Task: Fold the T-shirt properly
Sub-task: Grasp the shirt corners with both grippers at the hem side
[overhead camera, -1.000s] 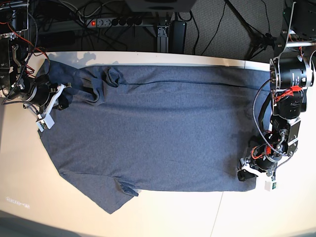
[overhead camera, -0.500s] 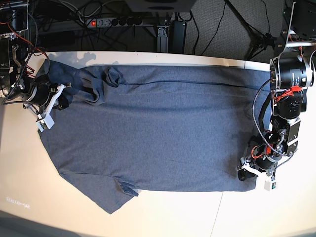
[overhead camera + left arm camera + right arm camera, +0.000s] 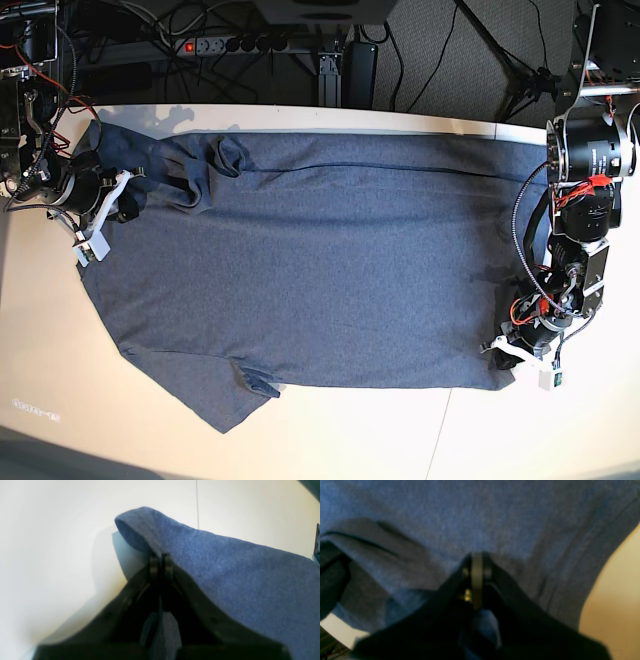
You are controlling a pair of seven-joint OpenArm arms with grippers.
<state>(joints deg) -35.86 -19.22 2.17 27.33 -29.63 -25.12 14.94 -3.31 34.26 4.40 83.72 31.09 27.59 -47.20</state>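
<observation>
Shirt: the T-shirt (image 3: 300, 270) lies spread flat across the table (image 3: 330, 440), plain side up, no lettering in view, hem end toward the base view's right.
Sleeves: one sleeve (image 3: 215, 395) fans out at the near edge on the left; the far one (image 3: 195, 165) is rumpled and partly turned over near the top left.
Left gripper: the left gripper (image 3: 161, 557), at the near right corner of the cloth, has its jaws together on the hem corner (image 3: 140, 527), which stands lifted just off the table; cloth shows between the fingers.
Right gripper: the right gripper (image 3: 477, 562) sits at the shoulder end, jaws shut on nothing, held above the shirt with the blue fabric lying below them.
Progress: by the look of it, little is done; the shirt is laid out and only the hem corner is pinched, but no fold is made.
Left to do: carry the near edge over, tuck the sleeves, then fold the length.
Surroundings: cables and a power strip (image 3: 235, 45) lie behind the table.
</observation>
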